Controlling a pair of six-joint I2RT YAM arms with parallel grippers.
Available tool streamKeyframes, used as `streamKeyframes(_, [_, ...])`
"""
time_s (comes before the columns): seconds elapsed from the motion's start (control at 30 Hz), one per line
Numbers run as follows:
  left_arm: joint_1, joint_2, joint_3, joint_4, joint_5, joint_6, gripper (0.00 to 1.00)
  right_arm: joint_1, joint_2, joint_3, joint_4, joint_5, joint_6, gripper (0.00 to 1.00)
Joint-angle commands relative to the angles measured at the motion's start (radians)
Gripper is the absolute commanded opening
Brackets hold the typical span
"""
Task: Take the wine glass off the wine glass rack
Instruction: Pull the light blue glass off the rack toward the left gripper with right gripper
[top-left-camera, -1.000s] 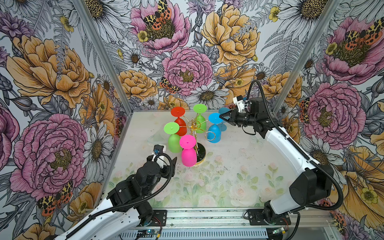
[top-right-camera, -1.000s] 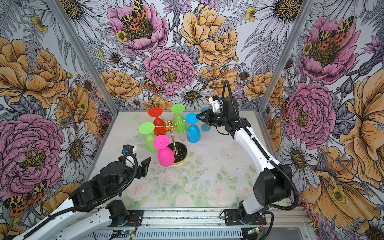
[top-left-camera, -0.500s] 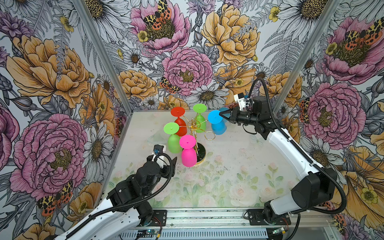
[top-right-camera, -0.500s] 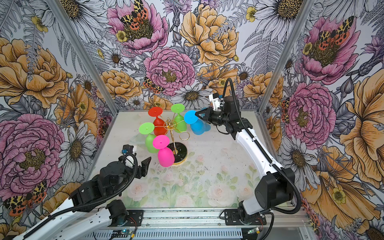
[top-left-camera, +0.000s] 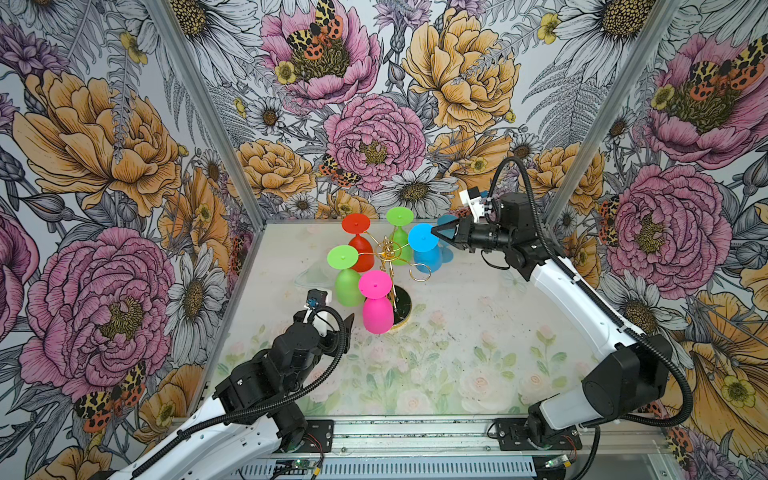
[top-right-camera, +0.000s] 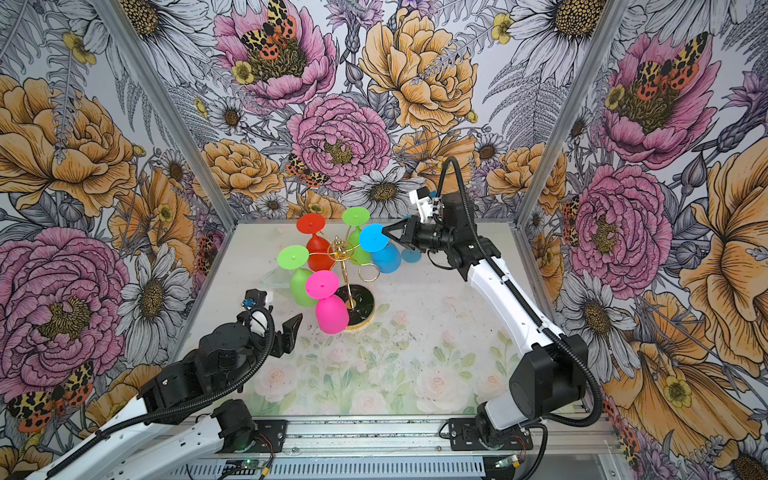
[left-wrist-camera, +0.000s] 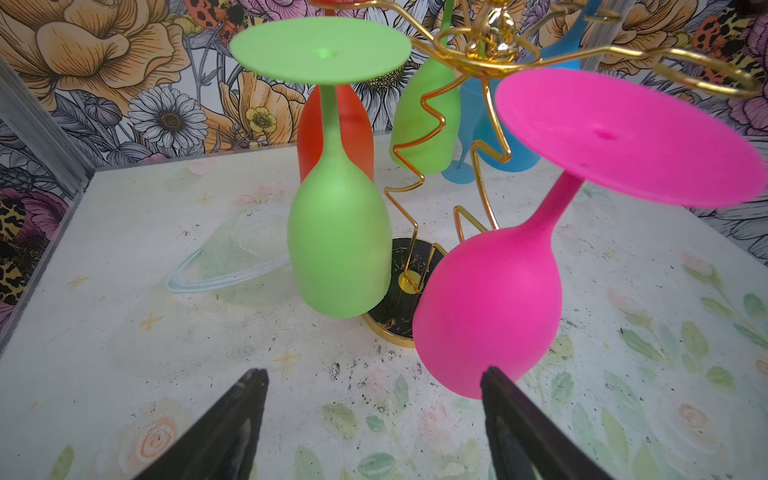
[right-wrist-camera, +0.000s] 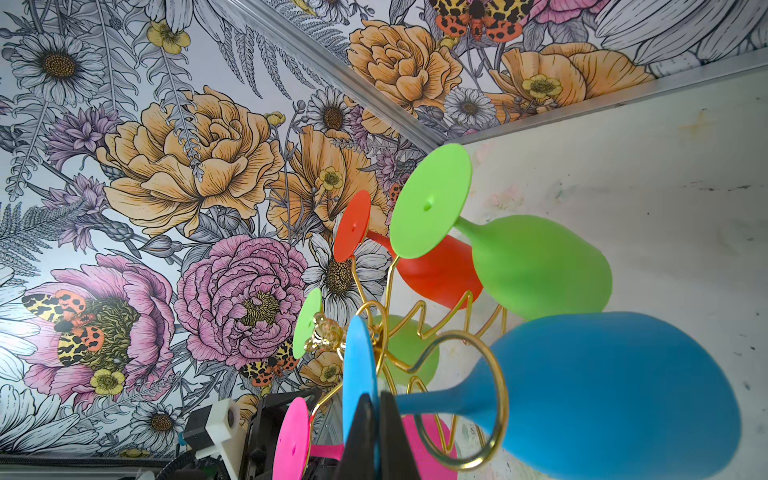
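Note:
The gold wire wine glass rack (top-left-camera: 388, 249) (top-right-camera: 340, 251) stands on its round black base (left-wrist-camera: 399, 307) at the table's back middle. Red, pink and two green glasses hang upside down from it. My right gripper (top-left-camera: 434, 231) (top-right-camera: 384, 231) (right-wrist-camera: 376, 397) is shut on the rim of the foot of the blue wine glass (top-left-camera: 428, 255) (top-right-camera: 386, 257) (right-wrist-camera: 602, 395), at the rack's right side. Its stem shows inside a gold loop (right-wrist-camera: 500, 399); I cannot tell whether it rests on it. My left gripper (top-right-camera: 286, 334) (left-wrist-camera: 374, 378) stands open and empty, well above the table, in front and to the left of the pink glass (left-wrist-camera: 486, 307).
A second blue glass (top-left-camera: 448, 239) (top-right-camera: 410, 255) stands upright on the table behind the right gripper. A pale ringed planet is printed on the table top left of the rack. Flowered walls close in on three sides.
My right gripper moved left to the blue glass's foot and shut on its rim, and the glass tilted a little. The left arm has not moved.

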Motion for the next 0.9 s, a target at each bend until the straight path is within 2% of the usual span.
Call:
streamKeyframes(0.0, [0.009,-0.013,0.010,0.018,0.019,0.012,0.82,0.012,0.012,0.014,0.049,-0.032,-0.001,0.00])
streamKeyframes(0.6, [0.010,-0.016,0.009,0.017,0.032,0.008,0.83,0.033,0.010,-0.005,0.048,-0.051,-0.028,0.00])
streamKeyframes(0.87, [0.016,-0.010,0.045,0.015,0.206,0.024,0.83,0.031,-0.096,-0.106,0.045,-0.063,-0.061,0.00])
